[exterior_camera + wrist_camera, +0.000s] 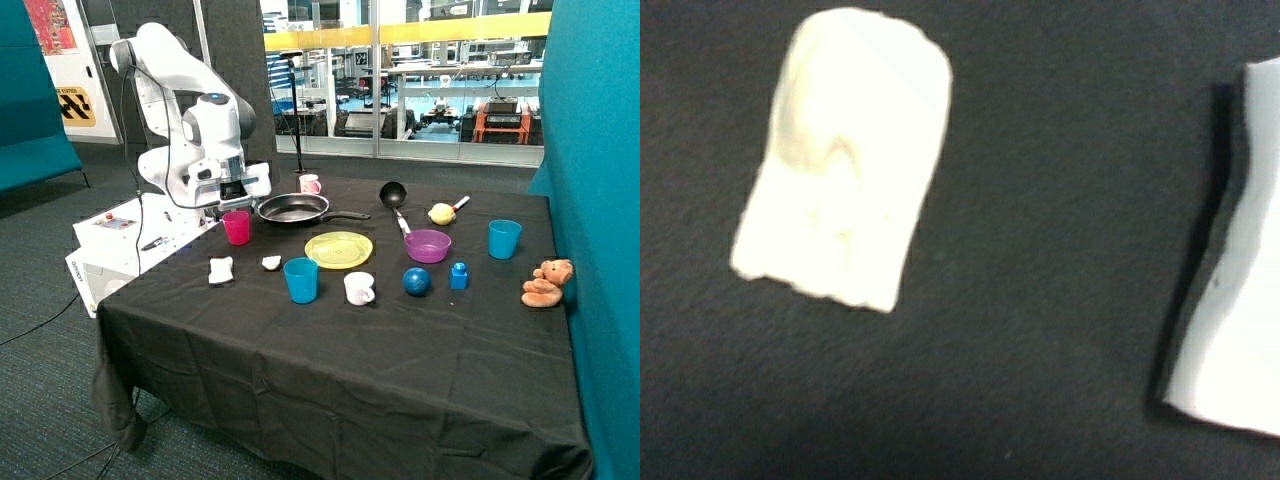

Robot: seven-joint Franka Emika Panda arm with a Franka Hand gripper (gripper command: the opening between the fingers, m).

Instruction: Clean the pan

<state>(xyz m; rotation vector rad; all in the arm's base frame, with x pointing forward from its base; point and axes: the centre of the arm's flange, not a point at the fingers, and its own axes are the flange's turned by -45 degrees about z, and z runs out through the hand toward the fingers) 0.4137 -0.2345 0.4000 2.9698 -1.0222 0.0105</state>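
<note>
The pan [293, 208] is dark and round, with its long black handle [345, 215] pointing toward the ladle. It sits on the black tablecloth at the back of the table and looks empty. My gripper [232, 196] hangs low beside the pan's rim, just above and behind a magenta cup [236, 227]. A thick white sponge-like block lies nearer the front edge, with a smaller white piece [271, 263] beside it. The wrist view shows a rounded white piece on the black tablecloth and another white piece [1240, 270] at the picture's edge.
A pink mug [310, 184] stands behind the pan and a black ladle [392, 194] past its handle. In front are a yellow plate [339, 249], purple bowl [427, 245], two blue cups [300, 280] [504, 239], white mug [358, 288], blue ball [416, 281], blue block [459, 275] and teddy [547, 283].
</note>
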